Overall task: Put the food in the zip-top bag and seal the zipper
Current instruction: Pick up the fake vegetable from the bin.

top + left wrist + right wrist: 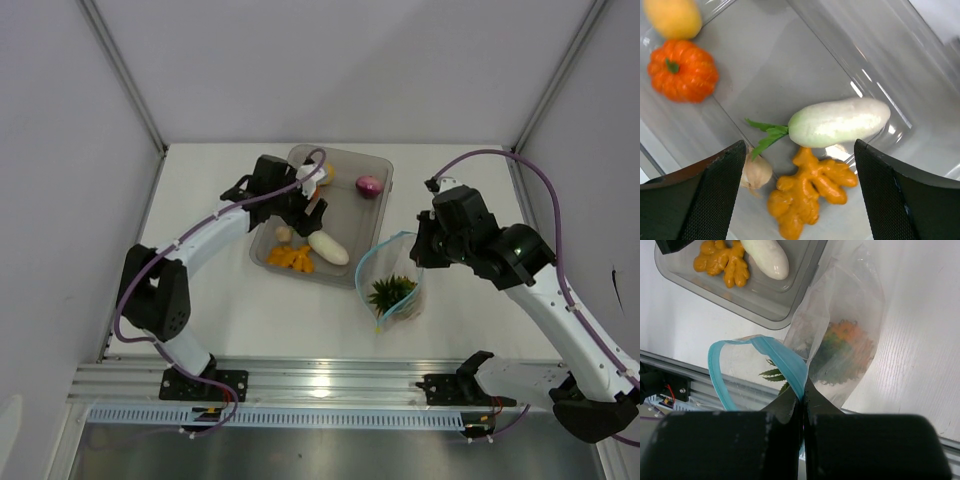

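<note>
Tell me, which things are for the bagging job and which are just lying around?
For the job: clear crinkly plastic zip-top bag, light blue zipper strip, white radish, orange pumpkin, yellow lemon, purple onion, knobbly orange root piece, green leafy sprig.
Just lying about: clear grey rectangular tray, silver metal rail.

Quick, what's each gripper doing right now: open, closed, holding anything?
Left gripper: open, holding nothing, over the white radish.
Right gripper: shut on the zipper of the zip-top bag.
</note>
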Robot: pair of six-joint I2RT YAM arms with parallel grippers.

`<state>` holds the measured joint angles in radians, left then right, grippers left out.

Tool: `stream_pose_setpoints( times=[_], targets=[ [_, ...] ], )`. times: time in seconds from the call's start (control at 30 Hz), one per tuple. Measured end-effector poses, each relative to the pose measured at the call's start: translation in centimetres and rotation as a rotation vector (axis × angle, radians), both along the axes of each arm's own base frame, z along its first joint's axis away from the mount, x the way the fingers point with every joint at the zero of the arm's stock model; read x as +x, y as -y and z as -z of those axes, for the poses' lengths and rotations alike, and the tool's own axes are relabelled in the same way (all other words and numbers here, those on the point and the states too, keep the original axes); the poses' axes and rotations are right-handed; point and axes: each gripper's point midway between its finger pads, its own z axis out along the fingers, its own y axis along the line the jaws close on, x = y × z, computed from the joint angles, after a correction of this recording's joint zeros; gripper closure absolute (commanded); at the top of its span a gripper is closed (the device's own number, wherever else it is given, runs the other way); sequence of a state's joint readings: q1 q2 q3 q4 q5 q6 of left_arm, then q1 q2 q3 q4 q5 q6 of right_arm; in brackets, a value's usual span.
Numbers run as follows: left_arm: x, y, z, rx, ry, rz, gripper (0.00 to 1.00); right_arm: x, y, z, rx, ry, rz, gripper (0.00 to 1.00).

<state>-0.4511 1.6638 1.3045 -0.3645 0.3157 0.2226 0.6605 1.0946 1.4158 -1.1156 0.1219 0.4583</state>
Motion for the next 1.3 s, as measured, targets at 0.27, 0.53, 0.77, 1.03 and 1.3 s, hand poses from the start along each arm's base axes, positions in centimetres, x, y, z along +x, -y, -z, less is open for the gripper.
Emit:
stream_pose_setpoints(
  times=[0.27,0.53,0.77,1.03,1.3],
  targets=[
    [-1.4,-0.7,2.9,0.205,0.189,0.338,0.07,-0.3,-0.2,0.0,-0.007,0.001,-0.048,1.00],
    [-0.5,-0.2,5.1,0.303,0.345,0.475,0.08,-1.1,-0.8,0.1,0.004,-0.021,-0.111,1.00],
    [3.3,1.0,5.8,0.400,0.523,0.456,0.09,-2.0,-0.6,0.0,0.008,-0.029,-0.139,1.00],
    [3.8,0.5,7.6,0.416,0.516,0.490,0.09,-2.5,0.0,-0.4,0.011,-0.018,-0.143,1.00],
    [1.1,1.2,8.8,0.349,0.429,0.579,0.06,-2.8,-0.2,-0.1,0.022,-0.031,-0.157,1.00]
  ],
)
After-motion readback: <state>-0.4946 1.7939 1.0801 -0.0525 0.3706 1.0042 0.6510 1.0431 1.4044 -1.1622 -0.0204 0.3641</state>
